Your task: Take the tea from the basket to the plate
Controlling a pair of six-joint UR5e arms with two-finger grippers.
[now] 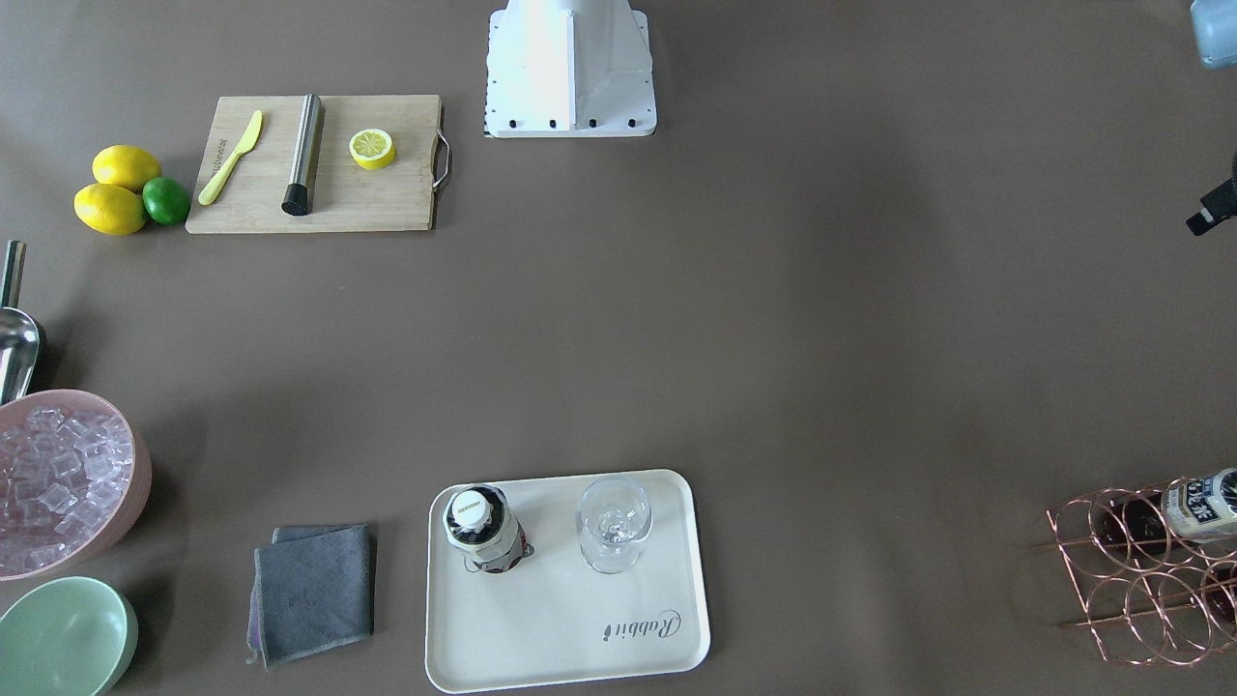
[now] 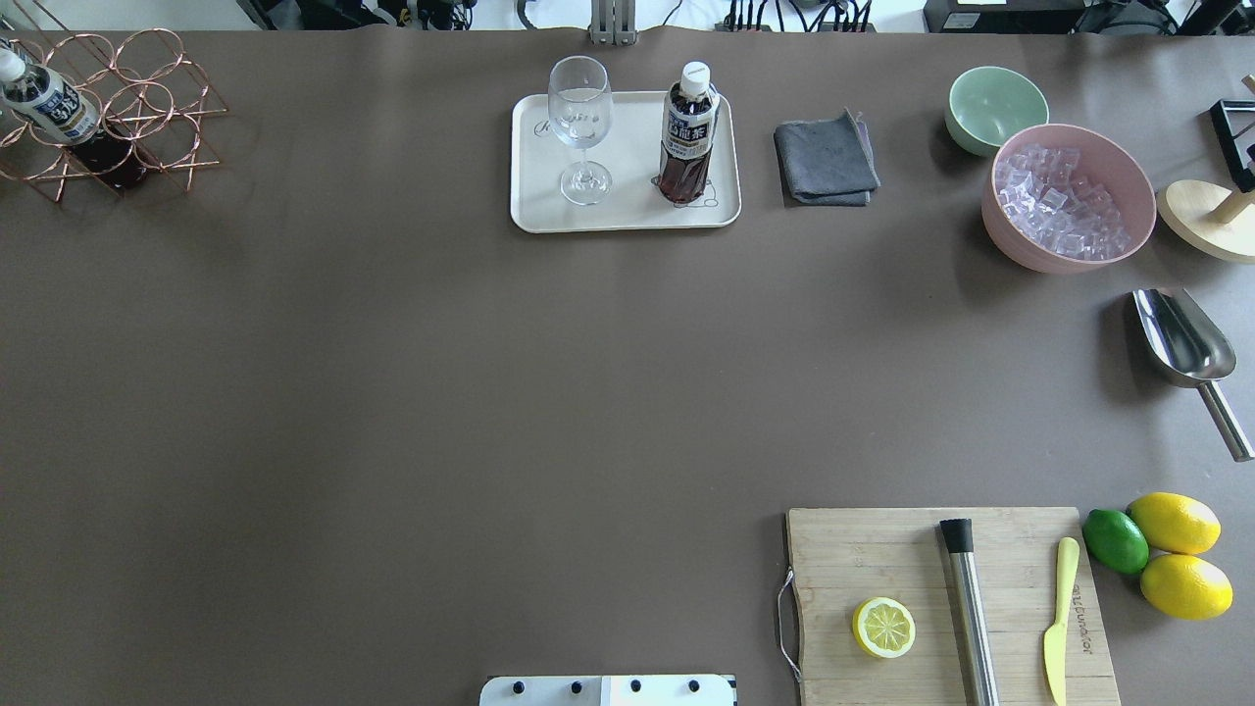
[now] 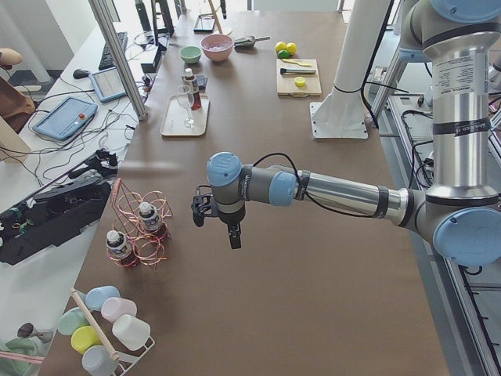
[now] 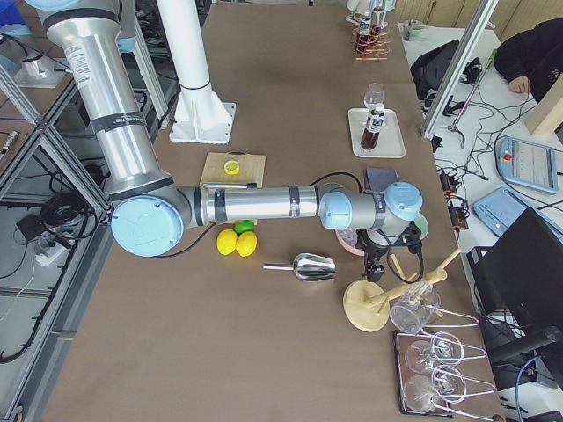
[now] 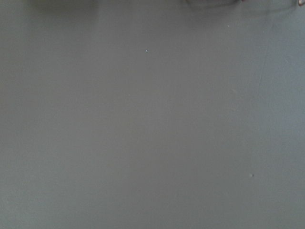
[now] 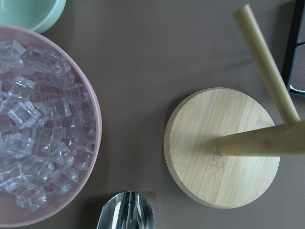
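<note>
Copper basket [image 2: 147, 98] wire might snag the tea [image 2: 47, 101] lifting out; can't tell whether the left tool [image 3: 215, 223] is open.

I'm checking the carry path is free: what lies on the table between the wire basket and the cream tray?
Nothing: the overhead view shows only bare brown table between the basket and the tray.
</note>
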